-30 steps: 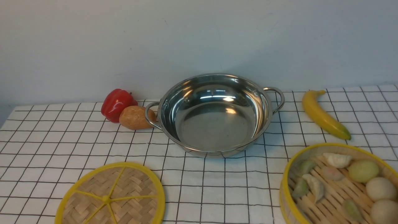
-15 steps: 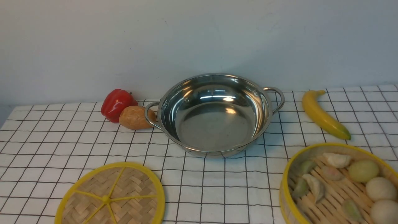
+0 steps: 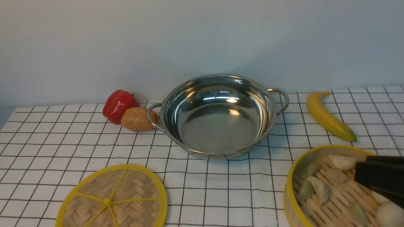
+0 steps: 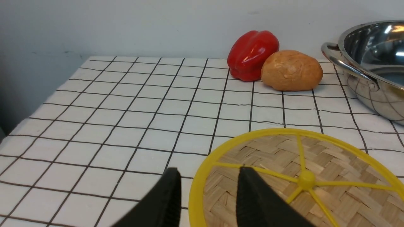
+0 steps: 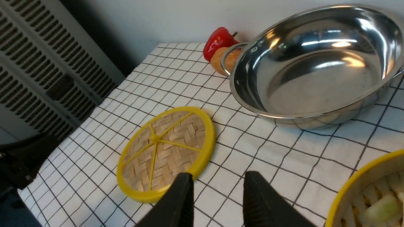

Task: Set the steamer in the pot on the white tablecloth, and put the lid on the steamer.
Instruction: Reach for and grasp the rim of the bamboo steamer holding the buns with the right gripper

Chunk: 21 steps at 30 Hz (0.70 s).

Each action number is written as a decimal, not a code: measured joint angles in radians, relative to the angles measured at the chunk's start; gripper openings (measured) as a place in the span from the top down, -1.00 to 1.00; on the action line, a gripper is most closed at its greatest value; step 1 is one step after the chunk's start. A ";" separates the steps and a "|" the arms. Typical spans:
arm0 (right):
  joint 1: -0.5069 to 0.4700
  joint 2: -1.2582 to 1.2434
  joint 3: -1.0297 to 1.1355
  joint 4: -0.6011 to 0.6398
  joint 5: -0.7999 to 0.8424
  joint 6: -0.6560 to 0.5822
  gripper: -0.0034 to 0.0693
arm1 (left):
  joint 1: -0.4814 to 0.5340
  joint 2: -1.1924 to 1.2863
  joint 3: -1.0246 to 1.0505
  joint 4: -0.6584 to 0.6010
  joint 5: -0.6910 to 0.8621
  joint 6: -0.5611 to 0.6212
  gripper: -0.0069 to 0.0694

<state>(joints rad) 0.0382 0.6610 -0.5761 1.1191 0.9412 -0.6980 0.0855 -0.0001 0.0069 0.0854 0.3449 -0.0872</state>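
Standing at the middle of the white tablecloth (image 3: 47, 142), the one pot (image 3: 217, 126) had a bare bowl, and its two loop handles pointed to about 9 and 2 o'clock. One lid (image 3: 110, 198) lay flat on the cloth at the pot's 7 o'clock, well apart from it, with five yellow spokes meeting at one centre knob. One steamer (image 3: 288, 194) sat on the cloth at the pot's 4 o'clock, not in the pot. It held several white and green dumplings and buns, some of them hidden, so no full count could be made.

One red pepper (image 3: 118, 105) and one brown potato (image 3: 137, 119) lay side by side at the pot's 9 o'clock, the potato just beside the left handle. One banana (image 3: 328, 118) lay at 3 o'clock, apart from the pot.

The right gripper (image 5: 217, 175) reached in over the steamer from its 3 o'clock side, its two fingers spread with nothing between them. The left gripper (image 4: 208, 171) showed only in the two wrist views. Its two fingers stood apart in the air, with the lid's yellow rim showing in the gap. They did not touch the lid.
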 joint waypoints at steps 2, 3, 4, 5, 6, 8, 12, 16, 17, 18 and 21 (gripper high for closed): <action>0.000 0.061 -0.042 -0.087 0.058 -0.063 0.24 | 0.000 0.000 0.000 0.000 0.000 0.000 0.18; 0.000 0.076 -0.053 -0.134 0.082 -0.069 0.24 | 0.000 0.000 0.000 0.000 0.000 0.000 0.18; 0.000 0.080 -0.061 -0.146 0.089 -0.069 0.24 | 0.000 0.000 0.000 0.000 0.000 0.000 0.18; 0.000 0.120 -0.096 -0.285 0.144 -0.062 0.24 | 0.000 0.000 0.000 0.000 0.000 0.000 0.18; 0.000 0.135 -0.111 -0.343 0.171 -0.049 0.24 | 0.000 0.000 0.000 0.000 0.000 0.000 0.18; 0.006 0.156 -0.134 -0.425 0.193 -0.009 0.24 | 0.000 0.000 0.000 0.000 0.000 0.000 0.18; 0.094 0.215 -0.158 -0.689 0.186 0.123 0.24 | 0.000 0.000 0.000 0.000 0.000 0.000 0.18; 0.233 0.277 -0.162 -0.845 0.197 0.220 0.24 | 0.000 0.000 0.000 0.000 0.000 0.000 0.18; 0.240 0.280 -0.162 -0.851 0.197 0.225 0.24 | 0.000 0.000 0.000 0.000 0.000 0.000 0.18; 0.287 0.305 -0.162 -0.884 0.198 0.253 0.24 | 0.000 0.000 0.000 0.000 0.000 0.000 0.18; 0.361 0.346 -0.162 -0.913 0.192 0.278 0.24 | 0.000 0.000 0.000 0.000 0.000 0.000 0.18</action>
<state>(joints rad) 0.3991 1.0074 -0.7384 0.2062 1.1337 -0.4196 0.0855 -0.0001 0.0069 0.0854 0.3449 -0.0872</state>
